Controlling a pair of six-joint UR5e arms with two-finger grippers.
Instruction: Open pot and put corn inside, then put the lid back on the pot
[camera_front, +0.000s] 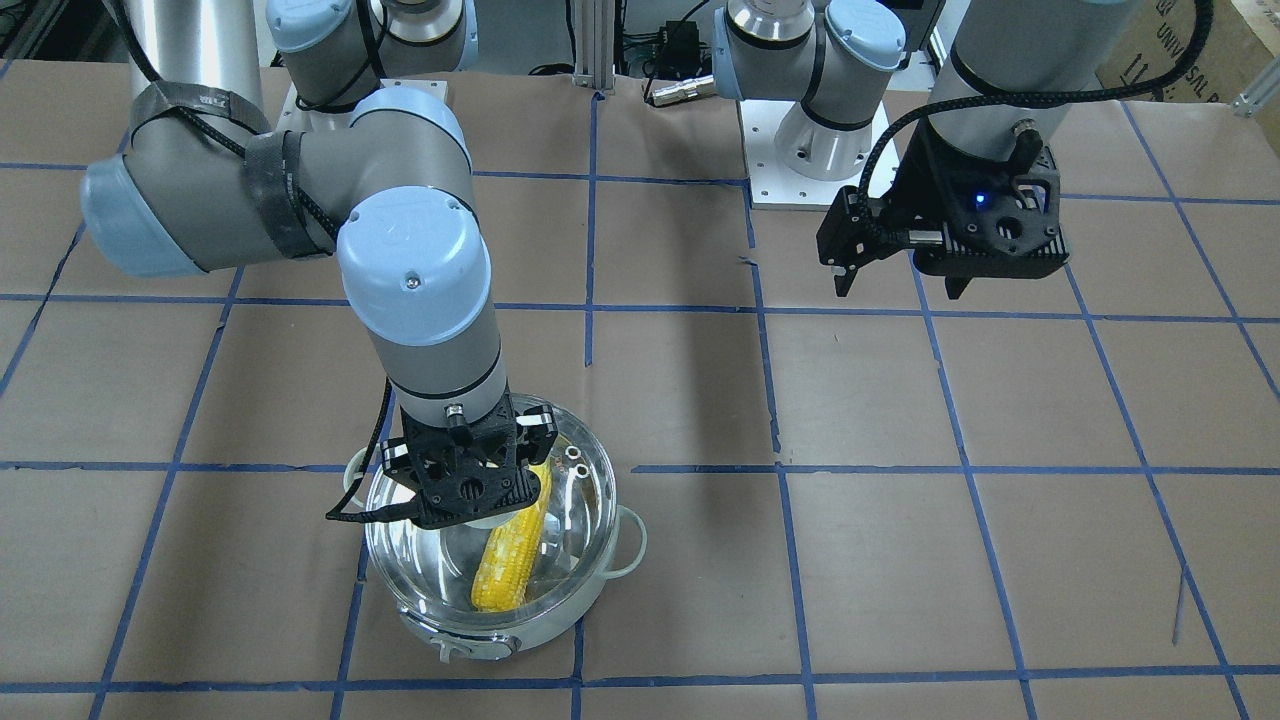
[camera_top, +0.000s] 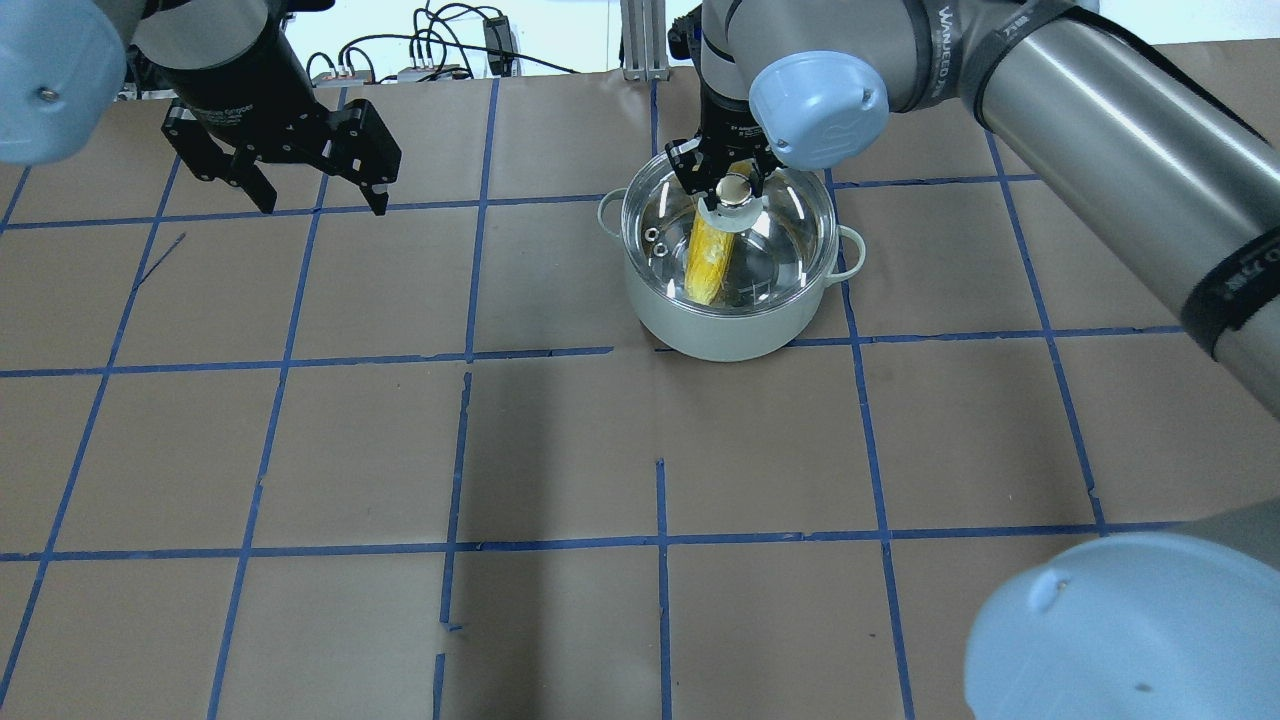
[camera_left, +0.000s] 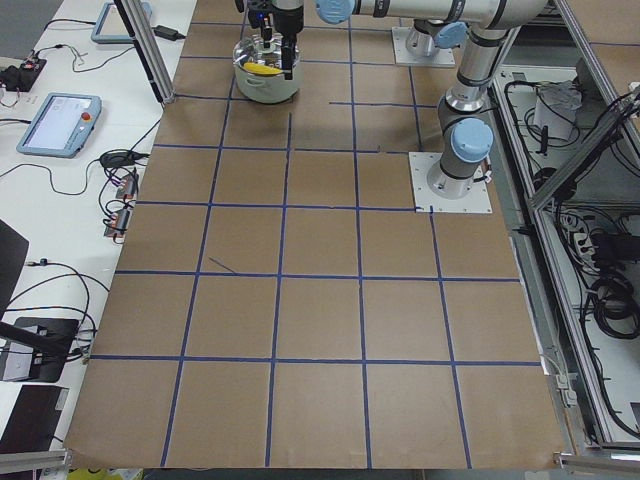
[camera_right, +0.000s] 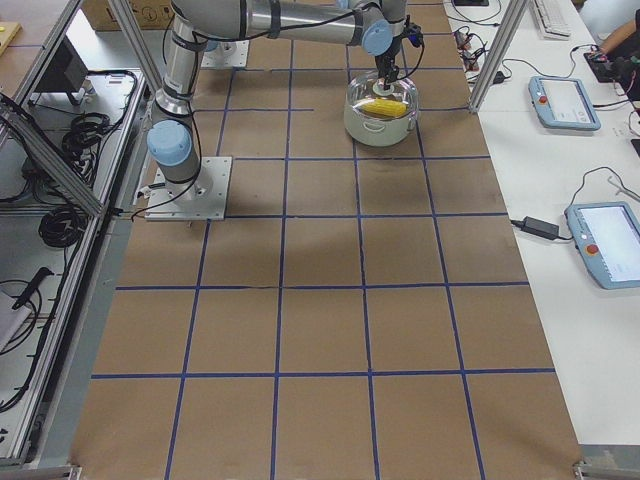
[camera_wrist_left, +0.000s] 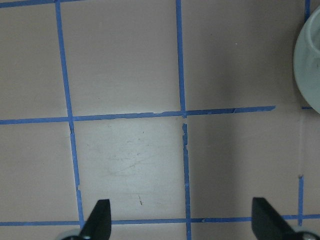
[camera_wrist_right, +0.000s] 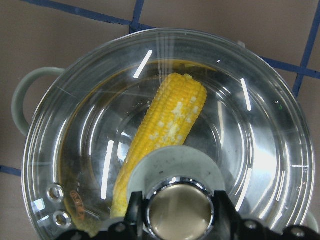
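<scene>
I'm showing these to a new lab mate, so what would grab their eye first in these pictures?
The bright yellow corn draws the eye first, lying inside the pale pot under the clear glass lid, a little to the robot's right of centre. The right gripper is shut on the lid's knob, while the left gripper hangs open over the brown table off to the left.

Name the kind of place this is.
Most likely a robotics lab workcell, not a kitchen. Robot arms are bolted to a paper-covered table taped in a blue grid, teach pendants lie on the side bench, and aluminium framing stands beside it.
</scene>
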